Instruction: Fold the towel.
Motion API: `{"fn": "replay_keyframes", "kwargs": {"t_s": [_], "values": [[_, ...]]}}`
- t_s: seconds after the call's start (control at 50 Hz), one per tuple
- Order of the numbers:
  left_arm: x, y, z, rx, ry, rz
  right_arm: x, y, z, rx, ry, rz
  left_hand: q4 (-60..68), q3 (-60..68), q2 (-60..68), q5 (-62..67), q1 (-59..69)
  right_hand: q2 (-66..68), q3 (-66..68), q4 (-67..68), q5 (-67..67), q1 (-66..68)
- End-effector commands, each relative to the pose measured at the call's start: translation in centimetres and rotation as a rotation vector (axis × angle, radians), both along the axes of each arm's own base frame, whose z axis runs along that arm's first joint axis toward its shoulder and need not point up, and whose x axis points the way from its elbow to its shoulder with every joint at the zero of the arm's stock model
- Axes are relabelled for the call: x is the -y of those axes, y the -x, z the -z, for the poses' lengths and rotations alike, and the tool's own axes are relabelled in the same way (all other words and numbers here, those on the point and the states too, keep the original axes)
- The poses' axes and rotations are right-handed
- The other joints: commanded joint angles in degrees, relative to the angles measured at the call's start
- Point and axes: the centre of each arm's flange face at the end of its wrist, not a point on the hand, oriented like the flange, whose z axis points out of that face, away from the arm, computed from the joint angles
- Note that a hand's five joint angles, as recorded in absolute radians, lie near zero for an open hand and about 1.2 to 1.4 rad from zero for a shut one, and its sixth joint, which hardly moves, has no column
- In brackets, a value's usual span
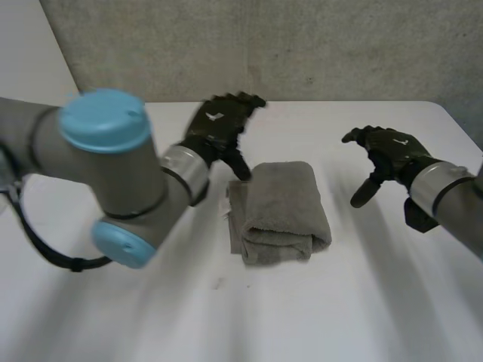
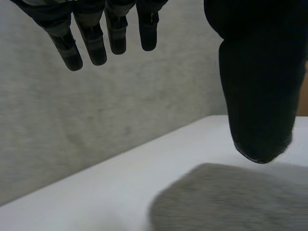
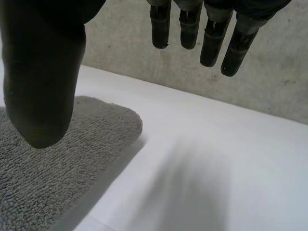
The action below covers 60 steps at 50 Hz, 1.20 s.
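Note:
A grey towel (image 1: 283, 211) lies folded into a thick bundle at the middle of the white table (image 1: 249, 317). My left hand (image 1: 219, 124) hovers just past the towel's far left corner, open, with its fingers (image 2: 96, 41) straight and its thumb (image 2: 257, 96) above the towel (image 2: 231, 199). Out to the right of the towel, my right hand (image 1: 385, 154) is raised clear of it and open, holding nothing. In the right wrist view its thumb (image 3: 41, 82) hangs over the towel's rounded corner (image 3: 57, 159) and its fingers (image 3: 211, 38) point at the wall.
A grey wall (image 1: 302, 45) runs along the table's far edge. My left arm's elbow (image 1: 106, 173) bulks large over the left part of the table. Bare table (image 3: 216, 168) lies to the right of the towel and in front of it.

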Motion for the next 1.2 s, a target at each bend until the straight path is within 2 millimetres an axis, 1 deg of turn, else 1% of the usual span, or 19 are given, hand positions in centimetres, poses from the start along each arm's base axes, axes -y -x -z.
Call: {"fn": "replay_keyframes", "kwargs": {"t_s": [0.02,0.1,0.2,0.24,0.28,0.36,0.52,0.58,0.74,0.92,0.98,1.02,1.04,1.06,1.08,1.12,1.14,1.18,1.2], "values": [[-1.0,3.6,4.7,0.056,-0.049,0.073,1.3,0.5,0.7,0.048,-0.036,-0.045,2.2,2.2,2.3,2.1,2.1,-4.0,-3.8,-4.7,-3.5,-3.2],[-0.7,4.0,7.6,0.120,-0.119,0.063,1.8,0.0,1.9,0.041,-0.064,-0.053,4.0,4.0,4.2,3.9,3.9,-4.0,-3.8,-4.7,-3.5,-3.2],[-0.3,3.1,9.2,0.177,-0.166,-0.015,2.6,-0.1,3.0,0.035,-0.085,-0.051,5.4,5.4,5.5,5.3,5.3,-4.0,-3.8,-4.7,-3.5,-3.2],[-0.1,2.7,9.4,0.188,-0.172,-0.047,2.7,-0.4,3.4,0.031,-0.100,-0.058,5.4,5.4,5.5,5.3,5.3,-4.0,-3.8,-4.7,-3.5,-3.2],[0.2,1.7,9.8,0.217,-0.191,-0.108,2.1,-1.9,4.2,0.021,-0.133,-0.100,5.4,5.4,5.5,5.3,5.3,-4.0,-3.8,-4.7,-3.5,-3.2],[0.1,1.0,9.9,0.237,-0.203,-0.143,1.6,-3.9,5.0,0.011,-0.156,-0.148,5.4,5.4,5.5,5.3,5.3,-4.0,-3.8,-4.7,-3.5,-3.2],[-1.8,-0.6,9.9,0.290,-0.252,-0.157,0.7,-7.8,6.9,-0.012,-0.189,-0.235,5.0,5.0,5.2,5.0,4.9,-4.0,-3.8,-4.7,-3.5,-3.2],[-2.2,-1.0,9.9,0.297,-0.257,-0.163,0.8,-8.5,7.3,-0.024,-0.180,-0.233,5.0,5.0,5.2,5.0,4.9,-4.0,-3.8,-4.7,-3.5,-3.2],[-2.3,-1.6,10.3,0.311,-0.262,-0.189,2.0,-8.3,8.0,-0.113,-0.129,-0.191,5.0,5.0,5.2,5.0,4.9,-4.0,-3.8,-4.7,-3.5,-3.2],[-1.9,-1.5,10.6,0.301,-0.253,-0.194,2.2,-8.2,8.5,-0.169,-0.107,-0.207,4.5,4.5,4.7,4.4,4.4,-4.0,-3.8,-4.7,-3.5,-3.2],[-1.7,-1.4,10.1,0.283,-0.241,-0.196,2.1,-8.3,7.7,-0.160,-0.095,-0.208,4.2,4.2,4.4,4.1,4.1,-4.0,-3.8,-4.7,-3.5,-3.2],[-1.3,-1.0,8.2,0.240,-0.206,-0.196,2.1,-8.4,5.7,-0.135,-0.058,-0.205,4.0,4.0,4.2,3.9,3.9,-4.0,-3.8,-4.7,-3.5,-3.2],[-1.3,-1.0,8.1,0.240,-0.206,-0.196,2.1,-8.4,5.7,-0.135,-0.058,-0.205,4.0,4.0,4.2,3.9,3.9,-4.0,-3.8,-4.7,-3.5,-3.2],[-1.2,-0.7,6.5,0.204,-0.177,-0.195,2.0,-8.3,4.1,-0.114,-0.030,-0.199,3.8,3.9,4.0,3.8,3.8,-4.0,-3.8,-4.7,-3.5,-3.2],[-1.2,-0.7,6.5,0.204,-0.177,-0.195,2.0,-8.3,4.1,-0.114,-0.029,-0.199,3.8,3.9,4.0,3.8,3.8,-4.0,-3.8,-4.7,-3.5,-3.2],[-1.2,-0.4,2.3,0.134,-0.109,-0.193,1.7,-8.1,0.7,-0.064,0.031,-0.181,2.8,2.9,3.0,2.8,2.8,-4.0,-3.8,-4.7,-3.5,-3.2],[-1.2,-0.4,2.3,0.133,-0.109,-0.193,1.7,-8.1,0.7,-0.064,0.031,-0.181,2.8,2.9,3.0,2.8,2.7,-4.0,-3.8,-4.7,-3.5,-3.2],[-1.7,-0.9,-2.2,0.075,-0.042,-0.193,1.2,-7.5,-3.2,-0.021,0.110,-0.160,1.7,1.7,1.8,1.6,1.6,-4.0,-3.8,-4.7,-3.5,-3.2],[-1.7,-0.9,-2.2,0.075,-0.042,-0.193,1.2,-7.5,-3.2,-0.021,0.111,-0.160,1.7,1.7,1.8,1.6,1.6,-4.0,-3.8,-4.7,-3.5,-3.2]]}}
